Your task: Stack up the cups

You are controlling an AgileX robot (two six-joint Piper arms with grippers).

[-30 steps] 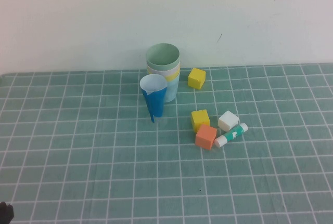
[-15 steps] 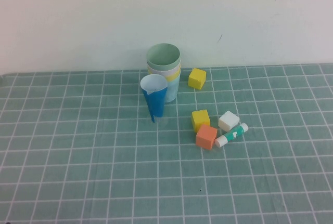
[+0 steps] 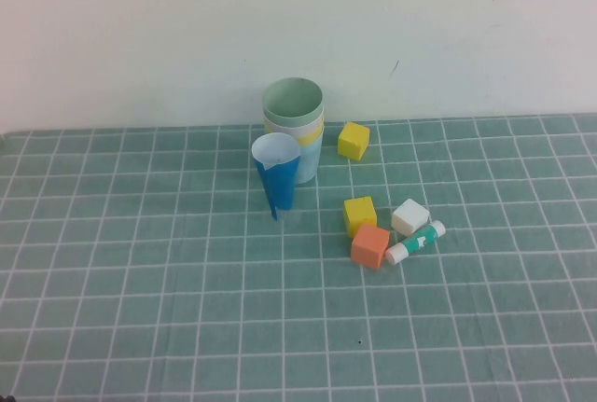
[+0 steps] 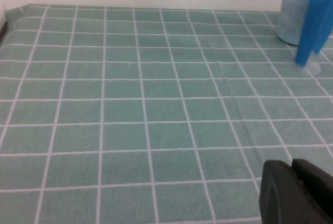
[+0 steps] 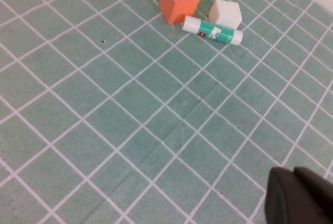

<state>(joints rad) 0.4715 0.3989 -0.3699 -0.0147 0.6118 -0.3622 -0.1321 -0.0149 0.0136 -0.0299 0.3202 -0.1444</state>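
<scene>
Both my arms are drawn back off the mat toward the near edge, outside the high view. My left gripper (image 4: 296, 190) shows only as a dark block low in its wrist view, hanging over bare tiles on the left side of the mat; I cannot tell how far its fingers are parted, and nothing is seen in its hold. My right gripper (image 5: 299, 195) is likewise a dark lump at the corner of its own view, over the near right part of the mat, with its finger spread hidden too.

The cups (image 3: 294, 131) stand nested in one upright stack near the far edge, about midway along it: sage green innermost on top, a pale rim and a yellow rim under it, light blue outermost. The green cup's mouth looks empty. Just in front of the stack stands a narrow blue cone (image 3: 276, 178), white inside, seemingly touching it.
</scene>
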